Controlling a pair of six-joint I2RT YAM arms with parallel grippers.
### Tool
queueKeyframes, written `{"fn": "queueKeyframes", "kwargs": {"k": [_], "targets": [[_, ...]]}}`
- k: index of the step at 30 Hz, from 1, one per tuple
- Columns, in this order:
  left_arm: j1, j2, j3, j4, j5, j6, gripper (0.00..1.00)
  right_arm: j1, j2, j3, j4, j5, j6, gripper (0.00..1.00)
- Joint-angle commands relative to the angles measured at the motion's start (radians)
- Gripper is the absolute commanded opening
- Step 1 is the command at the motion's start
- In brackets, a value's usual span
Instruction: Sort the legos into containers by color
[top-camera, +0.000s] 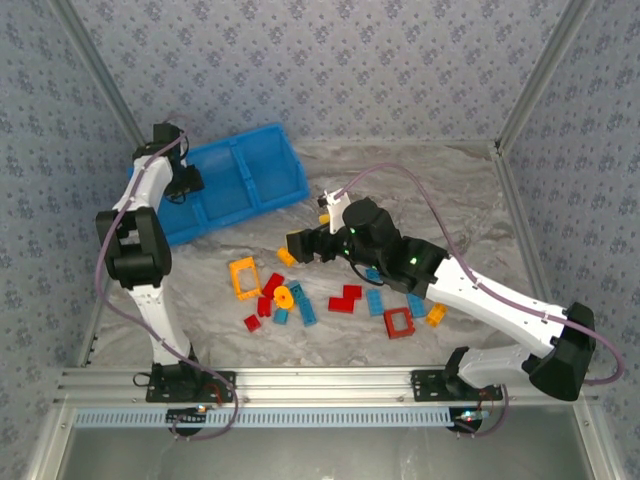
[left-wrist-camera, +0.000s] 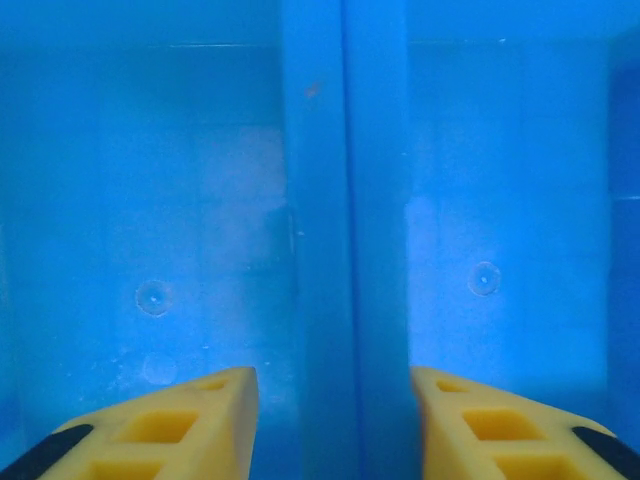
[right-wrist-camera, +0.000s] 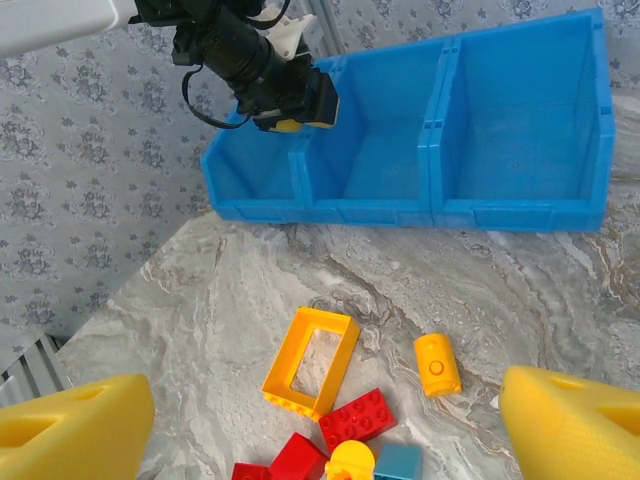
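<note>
There is one blue bin (top-camera: 262, 160) with three compartments side by side, and there are two hands. The legos (top-camera: 345, 298) I count from the top view: four yellow-orange, six red and about five blue; some lie partly under the right arm, so the blue count is not sure.

The bin is directly under the left hand (left-wrist-camera: 333, 385); a divider wall (left-wrist-camera: 320, 200) between two compartments runs straight away from this hand, just below the gap of its fingers (left-wrist-camera: 190, 415). These fingers stand apart and nothing is between them. In the top view the long axis of the bin goes from lower left to upper right, with the open side up.

The right hand (right-wrist-camera: 325, 398) is spread wide and holds nothing. The legos lie on the desk (top-camera: 440, 200) under and just ahead of this hand, and the bin stands well ahead of it. The yellow-orange frame (right-wrist-camera: 311, 362) lies flat just before the hand, its long axis leaning to the hand's right as it goes away. The small orange brick (right-wrist-camera: 437, 364) is near it, to the right, pointing nearly straight away. The round yellow piece (top-camera: 283, 296) sits among the red bricks; the red frame (top-camera: 399, 322) lies beside the right arm.
</note>
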Motion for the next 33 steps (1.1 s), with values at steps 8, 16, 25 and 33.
{"fn": "queueKeyframes", "kwargs": {"k": [8,16,25,33], "targets": [[-0.044,-0.053,-0.032,0.037,0.073,0.062,0.0,0.006,-0.031,0.011,-0.043,0.091,0.007,0.91],[-0.148,-0.08,-0.038,0.066,0.094,0.037,0.0,0.003,-0.087,-0.019,-0.073,0.137,0.003,0.91],[-0.277,-0.078,-0.007,0.079,0.101,-0.088,0.0,0.0,-0.173,-0.077,-0.118,0.192,0.022,0.91],[-0.385,-0.033,0.042,0.097,0.101,-0.195,0.0,-0.011,-0.251,-0.114,-0.177,0.228,0.041,0.9]]}}
